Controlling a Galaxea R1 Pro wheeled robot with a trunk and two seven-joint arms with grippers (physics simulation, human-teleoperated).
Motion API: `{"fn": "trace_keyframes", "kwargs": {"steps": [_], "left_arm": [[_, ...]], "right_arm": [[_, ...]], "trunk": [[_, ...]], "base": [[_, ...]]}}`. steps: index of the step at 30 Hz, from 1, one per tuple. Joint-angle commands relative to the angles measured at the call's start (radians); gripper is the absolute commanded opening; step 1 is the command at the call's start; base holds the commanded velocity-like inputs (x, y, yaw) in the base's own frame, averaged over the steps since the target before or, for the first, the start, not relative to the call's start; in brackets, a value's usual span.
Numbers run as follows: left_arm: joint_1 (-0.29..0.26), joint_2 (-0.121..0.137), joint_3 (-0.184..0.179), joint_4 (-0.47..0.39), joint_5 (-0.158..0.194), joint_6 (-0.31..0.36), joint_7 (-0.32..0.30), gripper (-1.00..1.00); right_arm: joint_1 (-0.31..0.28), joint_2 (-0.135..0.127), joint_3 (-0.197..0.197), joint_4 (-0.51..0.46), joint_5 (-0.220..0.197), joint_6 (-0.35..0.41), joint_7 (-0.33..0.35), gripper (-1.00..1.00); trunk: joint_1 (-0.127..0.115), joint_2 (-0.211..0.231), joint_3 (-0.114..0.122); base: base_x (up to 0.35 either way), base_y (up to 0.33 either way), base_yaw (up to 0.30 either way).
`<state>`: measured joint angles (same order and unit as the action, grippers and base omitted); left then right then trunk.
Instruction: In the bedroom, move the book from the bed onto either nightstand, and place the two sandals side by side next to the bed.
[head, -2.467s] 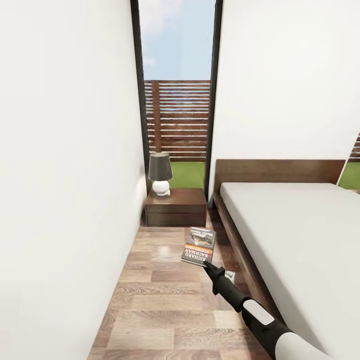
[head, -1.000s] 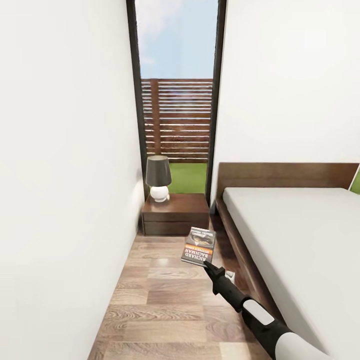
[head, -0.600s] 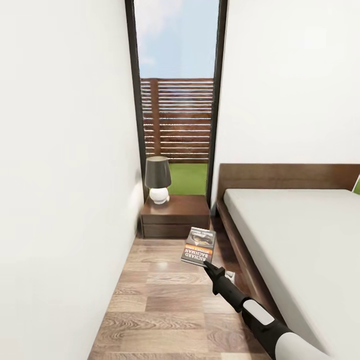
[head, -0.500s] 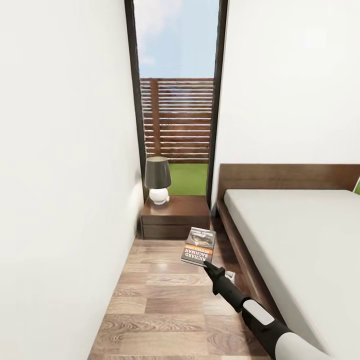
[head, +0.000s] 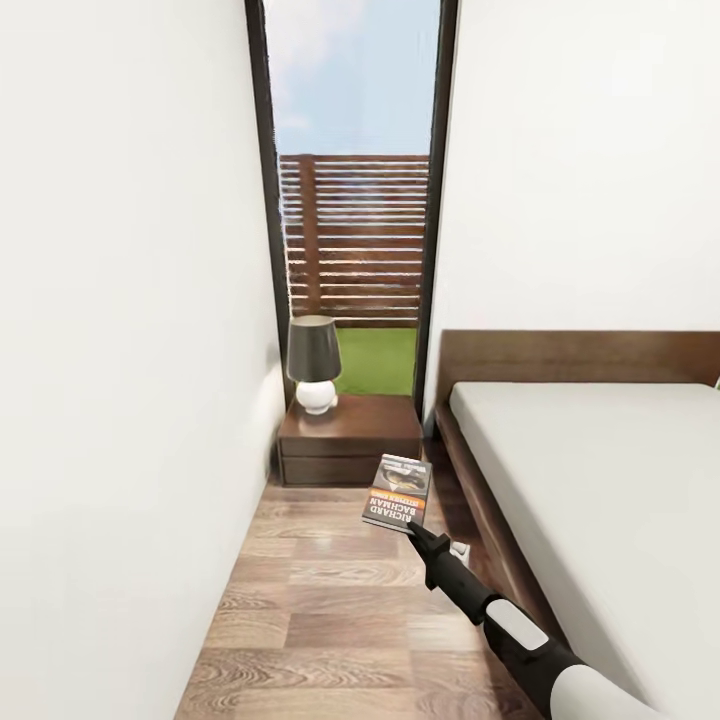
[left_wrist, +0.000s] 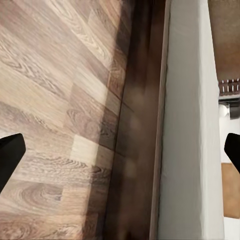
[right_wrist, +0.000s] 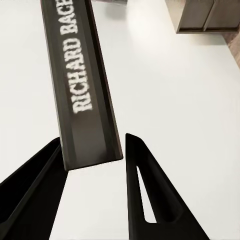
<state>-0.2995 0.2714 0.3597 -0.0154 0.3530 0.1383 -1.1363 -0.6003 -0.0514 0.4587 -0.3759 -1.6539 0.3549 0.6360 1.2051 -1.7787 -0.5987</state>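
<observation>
My right gripper (head: 412, 530) is shut on the book (head: 397, 492), a thin dark paperback with white and orange lettering, and holds it above the wood floor between the wall and the bed (head: 600, 480). In the right wrist view the book's spine (right_wrist: 82, 85) is clamped between the gripper's (right_wrist: 92, 162) black fingers. The nightstand (head: 350, 440) stands ahead against the window, left of the headboard, a little beyond the book. My left gripper (left_wrist: 120, 150) is open, its fingertips (left_wrist: 10, 155) far apart, over the floor beside the bed frame (left_wrist: 135, 125). The sandals are out of view.
A black-shaded lamp (head: 312, 365) with a round white base takes up the nightstand's left rear corner. A white wall (head: 130, 400) closes the left side of the narrow floor strip (head: 320, 610). A tall black-framed window (head: 350, 200) rises behind the nightstand.
The whole view has crept forward and turned slightly, so the nightstand and lamp sit nearer. The right arm keeps the book in the same pose.
</observation>
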Motion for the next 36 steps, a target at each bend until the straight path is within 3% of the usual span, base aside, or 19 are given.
{"fn": "trace_keyframes", "kwargs": {"steps": [1, 36], "left_arm": [[-0.001, 0.0, 0.005, 0.0, -0.002, 0.011, -0.003, 1.0], [-0.001, 0.0, 0.005, 0.0, -0.002, 0.011, -0.003, 1.0]], "right_arm": [[-0.001, -0.001, 0.005, 0.0, -0.013, 0.006, 0.002, -1.0], [-0.001, -0.001, 0.005, 0.0, -0.012, 0.006, 0.002, -1.0]], "trunk": [[0.0, 0.0, -0.001], [0.0, 0.0, -0.001]], "base": [[0.168, -0.033, 0.0], [0.167, -0.052, 0.0]]}}
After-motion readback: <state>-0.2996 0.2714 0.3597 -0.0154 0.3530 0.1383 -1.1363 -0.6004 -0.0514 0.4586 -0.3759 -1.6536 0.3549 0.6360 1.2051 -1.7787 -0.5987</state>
